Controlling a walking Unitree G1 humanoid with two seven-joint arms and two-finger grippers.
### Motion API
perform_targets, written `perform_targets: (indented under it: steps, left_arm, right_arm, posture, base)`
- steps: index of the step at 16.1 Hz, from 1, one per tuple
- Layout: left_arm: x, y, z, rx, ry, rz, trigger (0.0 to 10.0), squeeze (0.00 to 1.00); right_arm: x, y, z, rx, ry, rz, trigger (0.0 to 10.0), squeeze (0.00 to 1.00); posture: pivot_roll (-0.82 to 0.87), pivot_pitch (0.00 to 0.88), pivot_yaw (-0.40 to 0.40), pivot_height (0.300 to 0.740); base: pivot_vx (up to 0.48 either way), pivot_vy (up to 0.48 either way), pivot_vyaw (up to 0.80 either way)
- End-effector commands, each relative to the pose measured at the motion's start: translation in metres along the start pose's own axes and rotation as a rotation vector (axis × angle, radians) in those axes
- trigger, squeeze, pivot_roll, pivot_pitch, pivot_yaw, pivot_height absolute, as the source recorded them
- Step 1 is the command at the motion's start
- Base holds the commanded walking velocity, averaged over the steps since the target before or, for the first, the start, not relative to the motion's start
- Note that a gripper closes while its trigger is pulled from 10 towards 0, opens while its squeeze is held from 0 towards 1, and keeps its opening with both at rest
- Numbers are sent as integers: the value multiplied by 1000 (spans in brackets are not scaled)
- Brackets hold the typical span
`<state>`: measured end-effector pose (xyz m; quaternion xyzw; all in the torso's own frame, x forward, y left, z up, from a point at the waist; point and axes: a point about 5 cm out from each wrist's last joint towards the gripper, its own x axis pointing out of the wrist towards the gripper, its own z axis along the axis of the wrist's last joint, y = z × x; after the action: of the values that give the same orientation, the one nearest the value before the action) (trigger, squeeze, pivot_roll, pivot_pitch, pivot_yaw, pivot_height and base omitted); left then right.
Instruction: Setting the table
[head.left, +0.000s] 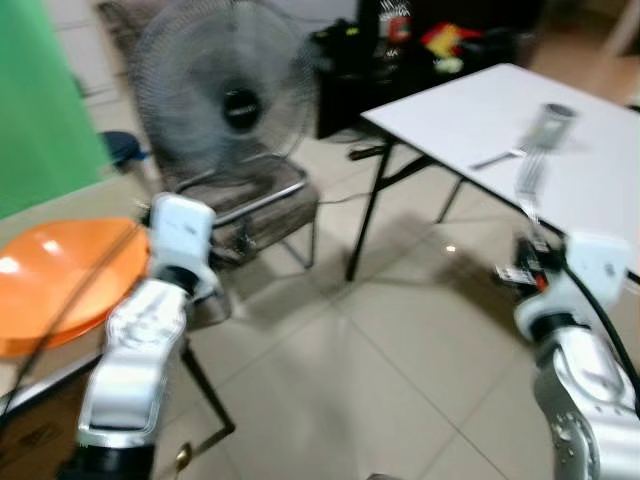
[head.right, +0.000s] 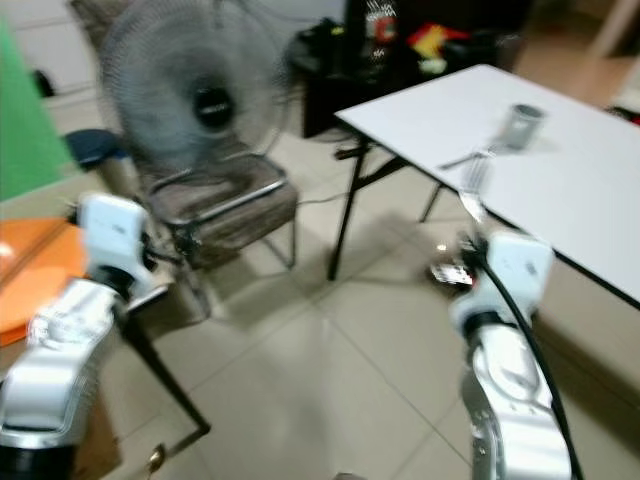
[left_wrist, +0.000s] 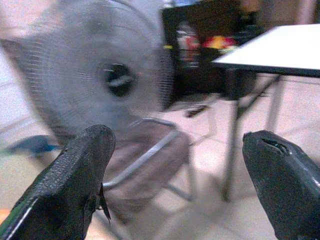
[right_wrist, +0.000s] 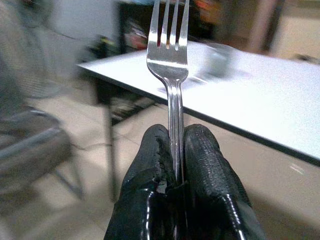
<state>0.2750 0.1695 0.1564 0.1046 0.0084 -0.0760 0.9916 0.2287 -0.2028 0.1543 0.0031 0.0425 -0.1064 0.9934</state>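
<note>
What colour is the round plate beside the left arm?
The plate is orange, with a glossy surface. The left eye view shows it best.

Motion blur smears the fan (head.left: 228, 105) and what may be a cup (head.left: 551, 124) on the white table (head.left: 590, 170) (cut off at the frame edge), while the orange plate (head.left: 60, 285) is cropped.

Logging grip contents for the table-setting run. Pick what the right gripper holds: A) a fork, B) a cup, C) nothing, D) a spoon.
A: the right gripper is shut on the handle of a fork, whose tines point up.
</note>
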Motion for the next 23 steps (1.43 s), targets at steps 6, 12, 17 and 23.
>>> perform_targets:
  steps: [6, 12, 17, 23]
  left_arm:
    - [-1, 7, -2, 31, -41, 29, 10000, 482]
    - [2, -11, 0, -7, -64, -89, 10000, 0]
    - [1, -14, 2, -23, -93, -137, 10000, 0]
    - [3, -17, 1, -24, -93, -162, 10000, 0]
  right_arm:
    - [-5, -4, -14, 1, 60, -9, 10000, 0]
    - [-6, -5, -13, -47, 49, -33, 10000, 0]
    - [-7, -4, -15, -15, 61, -7, 10000, 0]
    - [-7, 0, -16, -141, 43, 22, 10000, 0]
  posture:
    - [-48, 0, -26, 740]
    - [-63, 0, -24, 740]
    - [-65, 0, -33, 740]
    - [-69, 0, -37, 740]
  base:
    - [0, 0, -800]
    - [0, 0, -794]
    - [55, 0, -798]
    - [321, 0, -224]
